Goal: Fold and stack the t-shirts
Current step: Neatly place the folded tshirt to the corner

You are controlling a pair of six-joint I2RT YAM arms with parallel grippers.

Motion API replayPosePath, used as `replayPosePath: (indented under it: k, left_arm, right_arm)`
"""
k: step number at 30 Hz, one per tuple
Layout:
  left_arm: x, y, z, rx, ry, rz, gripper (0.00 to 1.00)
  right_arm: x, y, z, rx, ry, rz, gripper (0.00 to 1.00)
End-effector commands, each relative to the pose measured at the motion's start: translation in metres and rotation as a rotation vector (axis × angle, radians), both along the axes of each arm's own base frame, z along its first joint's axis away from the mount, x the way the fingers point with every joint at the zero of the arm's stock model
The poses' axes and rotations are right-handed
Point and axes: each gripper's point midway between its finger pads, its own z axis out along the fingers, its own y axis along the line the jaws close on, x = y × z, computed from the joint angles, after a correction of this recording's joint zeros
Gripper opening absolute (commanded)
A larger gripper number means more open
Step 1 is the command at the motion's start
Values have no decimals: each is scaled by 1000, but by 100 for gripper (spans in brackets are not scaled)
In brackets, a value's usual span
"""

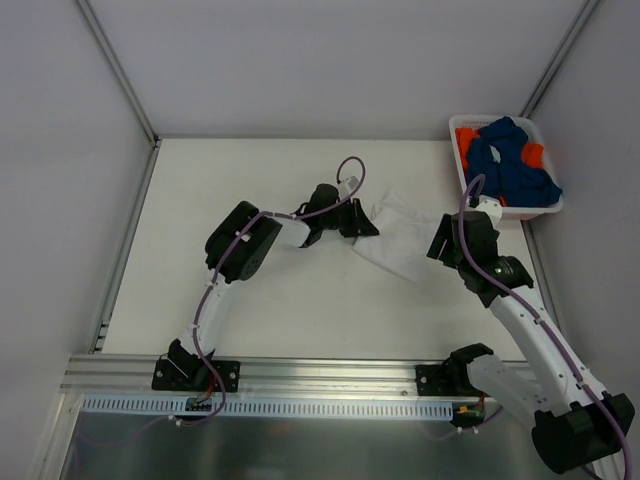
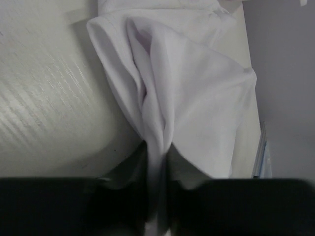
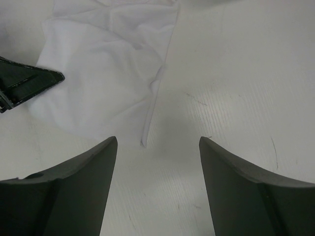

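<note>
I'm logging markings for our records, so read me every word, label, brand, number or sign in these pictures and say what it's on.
No text can be read in any view.
White t-shirt: no print or tag showing.
Basket and the blue and orange t-shirts in it: no lettering visible.
Table: only scuffs, no markings.
Both arms: plain casings, with nothing legible on them.

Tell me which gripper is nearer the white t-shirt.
Left. The left gripper is on the white t-shirt, jaws pinching a fold; the right gripper is just beside its hem, jaws open, holding nothing.
</note>
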Motion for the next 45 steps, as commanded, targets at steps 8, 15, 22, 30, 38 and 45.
replayPosePath:
  k: [8,15,22,30,38,45]
  left_arm:
    - [-22,-6,-10,64,12,-3,0]
    - [-24,76,-5,285,-17,203,0]
    - [-42,164,8,522,-7,432,0]
    - [-48,253,8,713,48,652,0]
    - [-51,323,-5,862,141,804,0]
    - [-40,374,8,894,214,900,0]
  right_arm:
    - [-11,-8,-1,-20,0,-23,72]
    - [-6,2,-8,14,5,4,72]
    - [4,16,-20,45,13,56,72]
    - [10,33,-35,77,22,133,72]
    - [14,44,-41,85,39,187,72]
    - [13,47,-46,74,47,213,72]
